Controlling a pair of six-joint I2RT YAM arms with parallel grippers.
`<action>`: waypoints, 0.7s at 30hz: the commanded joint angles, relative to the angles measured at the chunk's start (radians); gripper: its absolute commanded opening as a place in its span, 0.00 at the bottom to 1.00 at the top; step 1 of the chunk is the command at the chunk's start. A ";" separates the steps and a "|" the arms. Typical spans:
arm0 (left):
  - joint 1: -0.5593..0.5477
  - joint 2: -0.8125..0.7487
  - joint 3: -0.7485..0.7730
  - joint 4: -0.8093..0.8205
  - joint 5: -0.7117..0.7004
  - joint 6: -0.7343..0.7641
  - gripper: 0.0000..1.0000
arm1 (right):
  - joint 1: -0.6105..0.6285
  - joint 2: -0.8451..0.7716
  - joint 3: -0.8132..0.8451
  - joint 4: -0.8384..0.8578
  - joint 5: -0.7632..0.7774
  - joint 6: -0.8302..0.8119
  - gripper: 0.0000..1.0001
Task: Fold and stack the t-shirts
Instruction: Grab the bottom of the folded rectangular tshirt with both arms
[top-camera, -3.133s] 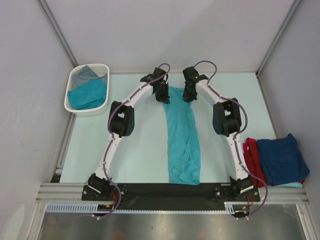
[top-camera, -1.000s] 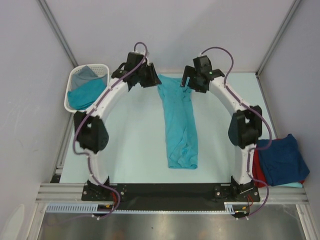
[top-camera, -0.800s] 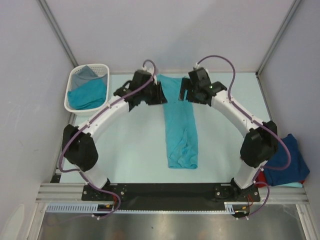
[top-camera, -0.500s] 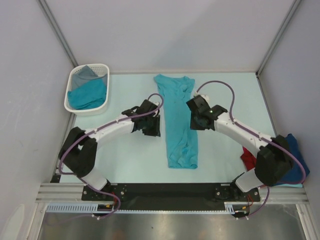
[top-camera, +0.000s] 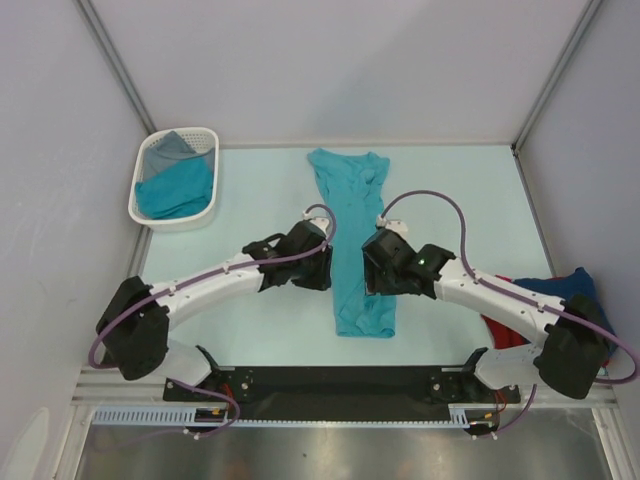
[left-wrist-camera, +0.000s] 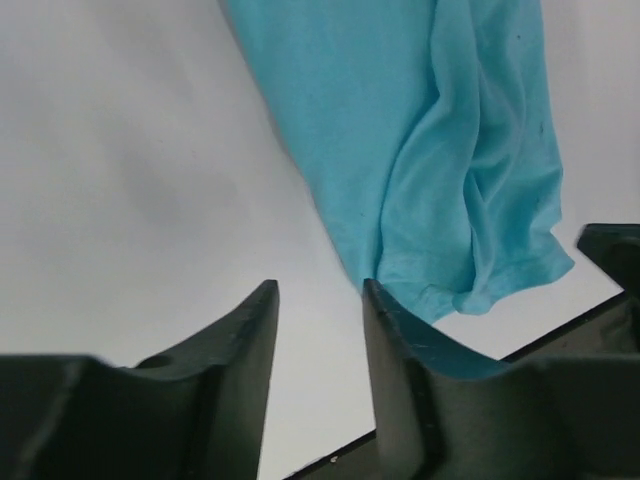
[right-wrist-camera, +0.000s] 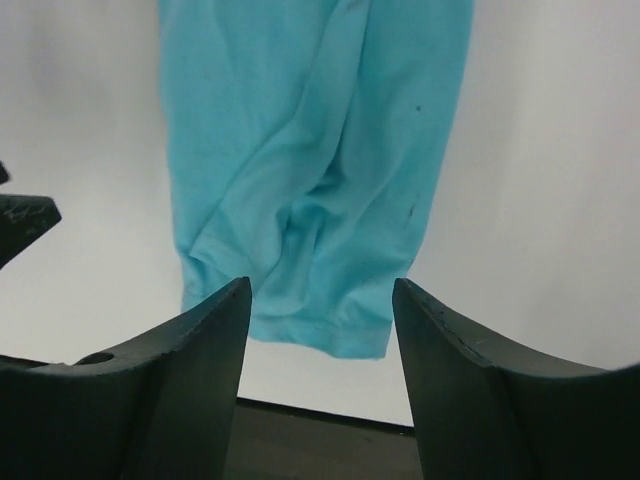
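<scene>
I'm seeing one teal t-shirt (top-camera: 357, 235) lying mid-table as a long wrinkled strip, left gripper (left-wrist-camera: 318, 300) and right gripper (right-wrist-camera: 320, 300) flanking it, both spread, empty; two more shirts (top-camera: 176, 190) are sitting in the basket (top-camera: 137, 198), three at right

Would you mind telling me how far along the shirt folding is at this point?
Done: a navy shirt lies on a red shirt and a light teal one at the right edge. In hand: the teal t-shirt is a long strip; the left gripper and right gripper flank it, fingers open. Left: fold it crosswise, stack it, then do the second teal shirt and grey shirt in the basket.
</scene>
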 joint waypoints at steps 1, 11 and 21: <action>-0.064 0.021 -0.011 0.020 -0.080 -0.022 0.48 | 0.075 0.034 -0.055 0.004 0.030 0.083 0.64; -0.099 0.101 -0.050 0.085 -0.056 -0.054 0.44 | 0.209 0.098 -0.139 0.061 0.048 0.165 0.56; -0.100 0.128 -0.058 0.122 -0.046 -0.043 0.44 | 0.312 0.141 0.031 -0.022 0.130 0.158 0.54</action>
